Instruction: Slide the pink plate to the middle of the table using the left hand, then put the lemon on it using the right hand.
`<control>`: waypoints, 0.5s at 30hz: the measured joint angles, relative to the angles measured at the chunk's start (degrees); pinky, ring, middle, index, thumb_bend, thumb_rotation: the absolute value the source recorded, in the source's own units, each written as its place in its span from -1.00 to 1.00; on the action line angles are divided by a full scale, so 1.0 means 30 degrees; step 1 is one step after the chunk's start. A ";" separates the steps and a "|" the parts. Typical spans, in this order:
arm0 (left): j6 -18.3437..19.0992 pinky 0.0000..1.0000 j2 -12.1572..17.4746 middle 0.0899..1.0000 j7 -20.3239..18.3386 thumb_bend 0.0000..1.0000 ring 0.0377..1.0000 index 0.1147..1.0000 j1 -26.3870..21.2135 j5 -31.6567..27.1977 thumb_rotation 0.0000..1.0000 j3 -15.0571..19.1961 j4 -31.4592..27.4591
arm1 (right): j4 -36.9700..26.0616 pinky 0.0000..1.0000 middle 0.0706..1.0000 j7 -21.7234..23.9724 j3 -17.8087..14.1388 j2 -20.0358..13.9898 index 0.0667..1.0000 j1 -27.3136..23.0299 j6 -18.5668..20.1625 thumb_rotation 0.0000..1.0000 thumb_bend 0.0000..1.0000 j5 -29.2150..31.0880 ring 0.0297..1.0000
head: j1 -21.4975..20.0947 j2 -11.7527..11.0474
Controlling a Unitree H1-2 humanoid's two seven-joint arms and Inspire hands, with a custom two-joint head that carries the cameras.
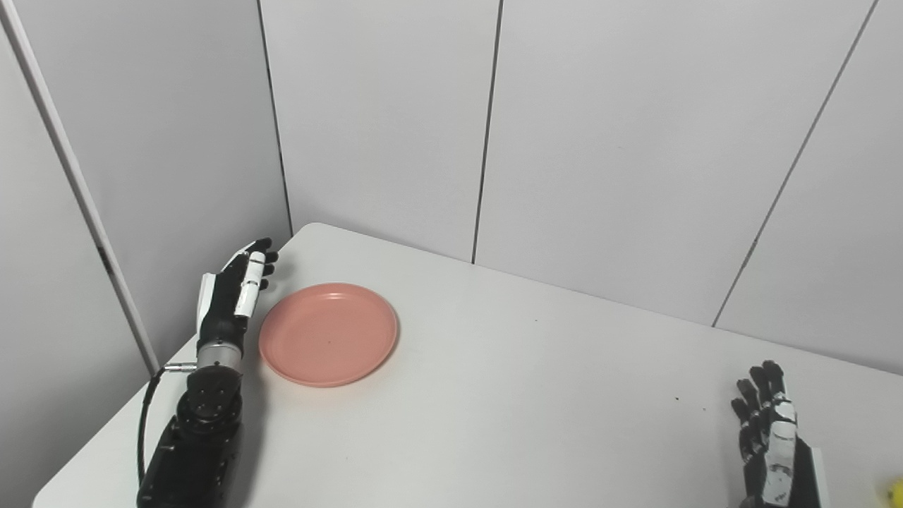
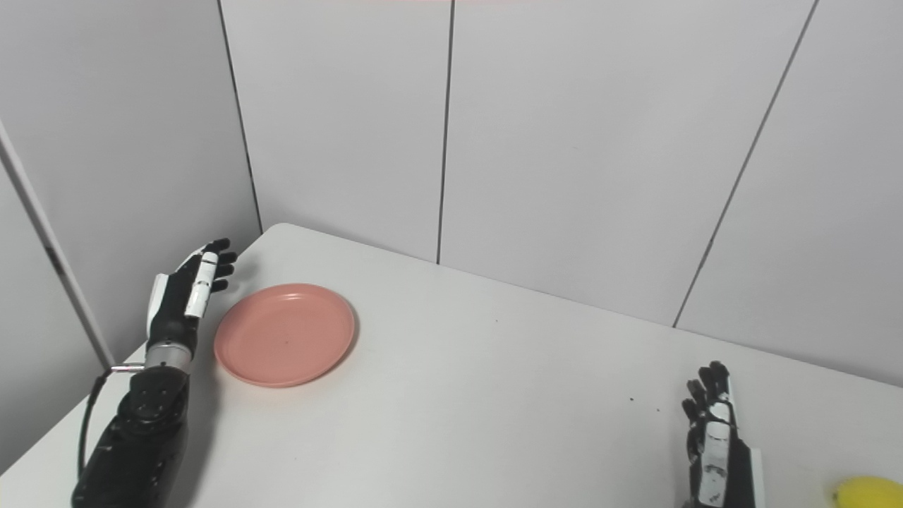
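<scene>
- A white tabletop point(image 1: 536, 395) with a rounded far corner fills the lower part of both views.
- Pale grey wall panels point(image 1: 381, 120) stand close behind it, split by thin dark vertical seams.
- The panels meet in a corner at the left.
- Light is even and soft, with faint shadows on the tabletop.

Plate point(image 2: 284, 334) left, lemon point(image 2: 869, 492) far right

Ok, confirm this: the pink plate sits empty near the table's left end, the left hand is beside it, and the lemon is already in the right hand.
Not quite: the lemon lies on the table, right of the open right hand, as the right eye view shows. The pink plate is empty, with the left hand beside it.
</scene>
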 measured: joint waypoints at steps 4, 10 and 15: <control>-0.0703 0.56 0.0016 0.52 -0.0162 -0.19 0.57 0.49 -0.0305 -0.0385 1.00 0.0033 0.1086 | 0.0000 0.98 0.94 0.0038 0.0026 -0.0058 0.95 0.0003 0.0000 1.00 0.28 -0.0013 0.93 | -0.0029 0.0000; -0.1943 0.50 0.0060 0.50 -0.0519 -0.20 0.52 0.47 -0.0618 -0.0769 1.00 -0.0099 0.2339 | 0.0000 0.98 0.94 0.0080 0.0071 -0.0067 0.95 -0.0003 0.0002 1.00 0.27 -0.0028 0.93 | -0.0058 -0.0029; -0.2774 0.49 0.0049 0.52 -0.0651 -0.20 0.52 0.49 -0.0892 -0.1003 1.00 -0.0352 0.3285 | 0.0023 0.97 0.94 0.0080 0.0072 -0.0086 0.95 -0.0015 0.0002 1.00 0.25 -0.0190 0.93 | -0.0087 -0.0030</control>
